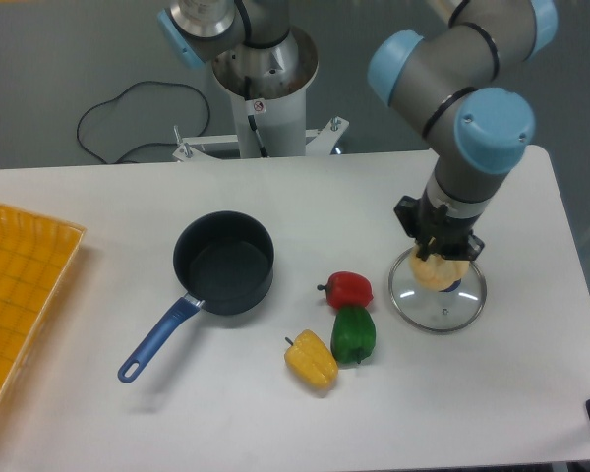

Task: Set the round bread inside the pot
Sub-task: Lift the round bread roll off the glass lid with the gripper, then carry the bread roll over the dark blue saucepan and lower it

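Observation:
The round bread [436, 272], a small pale golden bun, hangs well above the glass lid at the right of the table. My gripper [439, 258] is shut on the bun from above, its dark fingers hugging the top. The pot [223, 262], a dark navy saucepan with a long blue handle [157, 338], stands to the left of the gripper, about a third of the table's width away. Its inside holds nothing.
A round glass lid [438, 293] with a blue knob lies under the bun. A red pepper [348, 289], a green pepper [353, 334] and a yellow pepper [311, 359] lie between lid and pot. A yellow tray [20, 295] sits at the left edge.

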Robot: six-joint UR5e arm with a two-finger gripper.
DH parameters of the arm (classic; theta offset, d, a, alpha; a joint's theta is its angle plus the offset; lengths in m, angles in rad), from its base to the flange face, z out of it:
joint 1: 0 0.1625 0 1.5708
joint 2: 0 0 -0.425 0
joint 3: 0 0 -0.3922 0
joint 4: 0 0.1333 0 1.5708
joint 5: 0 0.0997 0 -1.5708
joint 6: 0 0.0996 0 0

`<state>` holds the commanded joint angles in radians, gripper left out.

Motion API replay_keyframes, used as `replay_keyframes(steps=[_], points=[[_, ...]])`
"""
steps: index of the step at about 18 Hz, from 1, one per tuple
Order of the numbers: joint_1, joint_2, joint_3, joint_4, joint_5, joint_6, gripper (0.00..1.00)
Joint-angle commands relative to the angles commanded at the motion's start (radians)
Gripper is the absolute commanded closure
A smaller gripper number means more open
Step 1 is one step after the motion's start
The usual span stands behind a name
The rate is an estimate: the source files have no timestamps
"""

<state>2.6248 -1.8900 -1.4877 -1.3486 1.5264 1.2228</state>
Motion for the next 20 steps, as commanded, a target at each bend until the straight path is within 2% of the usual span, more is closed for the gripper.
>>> replay_keyframes(steps=[3, 5, 11, 13, 16, 20], points=[[-0.04, 0.046, -0.074, 0.066, -0.003, -0.032, 0.86], [-0.069, 0.074, -0.104, 0.072, -0.003, -0.051, 0.86], [-0.234, 0.098, -0.141, 0.085, -0.002, -0.231, 0.86], [-0.284, 0.101, -0.166, 0.138, 0.0, -0.273, 0.86], [-0.318, 0.117, -0.224, 0.215, 0.0, -0.301, 0.86], [-0.341, 0.155, -0.293, 0.224, 0.005, -0.298, 0.86]])
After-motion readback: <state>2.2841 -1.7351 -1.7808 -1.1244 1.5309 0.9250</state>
